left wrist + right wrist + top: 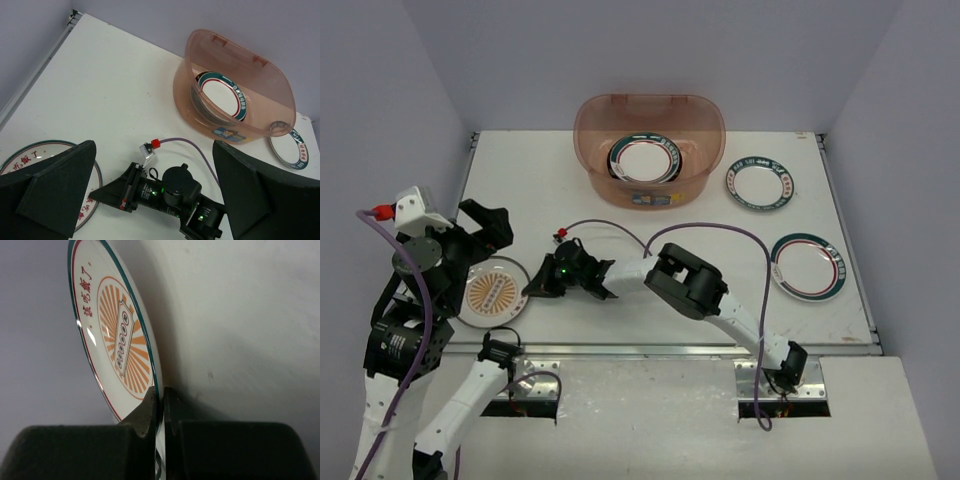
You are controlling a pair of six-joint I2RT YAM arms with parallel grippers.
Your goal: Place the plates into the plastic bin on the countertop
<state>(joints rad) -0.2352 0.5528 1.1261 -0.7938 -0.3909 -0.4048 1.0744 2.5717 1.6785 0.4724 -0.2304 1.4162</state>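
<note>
An orange sunburst plate [495, 293] [115, 330] lies at the countertop's [550, 180] near left. My right gripper [532, 290] [161, 400] reaches across from the right and is shut on that plate's rim, one finger above and one below. My left gripper [480, 238] [155, 200] hangs open above the same spot, holding nothing. The reddish plastic bin [650, 195] [235, 125] stands at the back centre with plates [642, 160] [220, 97] stacked inside. Two teal-rimmed plates [761, 184] [809, 267] lie flat on the right.
A purple cable [720, 232] loops over the table from the right arm's wrist. Grey walls close in the table on the left, back and right. The metal front edge [650, 350] runs just behind the arm bases.
</note>
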